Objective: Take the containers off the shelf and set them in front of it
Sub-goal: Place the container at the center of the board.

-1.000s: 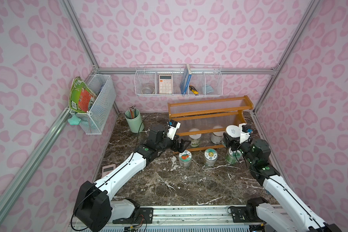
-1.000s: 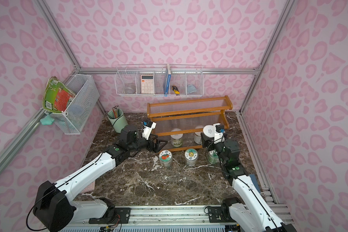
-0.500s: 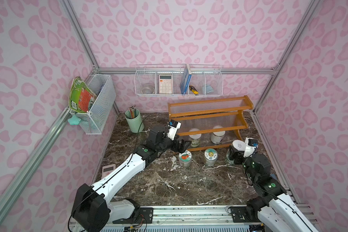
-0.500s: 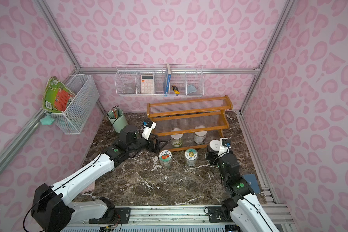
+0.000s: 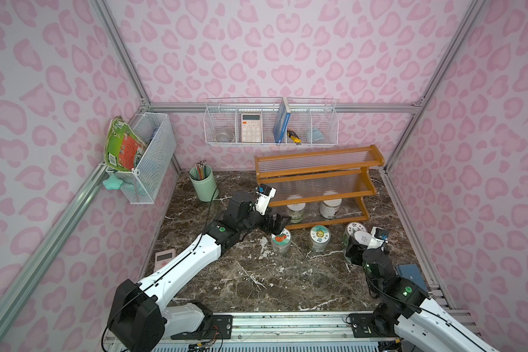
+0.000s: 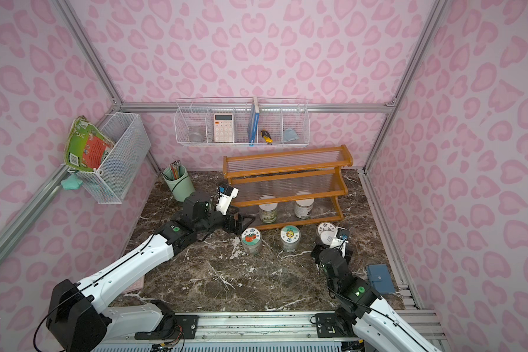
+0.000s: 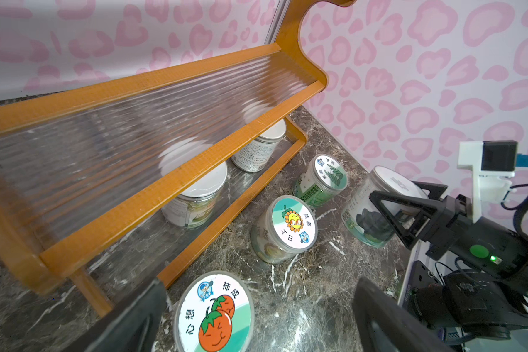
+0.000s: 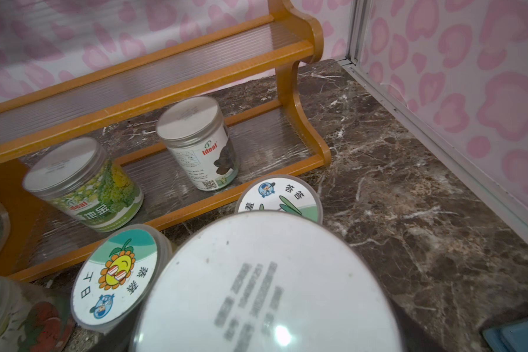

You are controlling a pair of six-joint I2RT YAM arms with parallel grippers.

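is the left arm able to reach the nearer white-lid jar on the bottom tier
Probably yes: the open left end effector sits close to that jar, nothing between them. The tier above covers its lid, so only from the front.

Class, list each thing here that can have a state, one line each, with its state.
Left end effector, open, by the tomato jar
Right end effector, shut on the plain-lid jar
Tomato jar, upright on the table, lidded
Sunflower jar, upright on the table, lidded
Leaf jar, upright on the table, lidded
Two jars on the shelf, upright on its bottom tier, lidded
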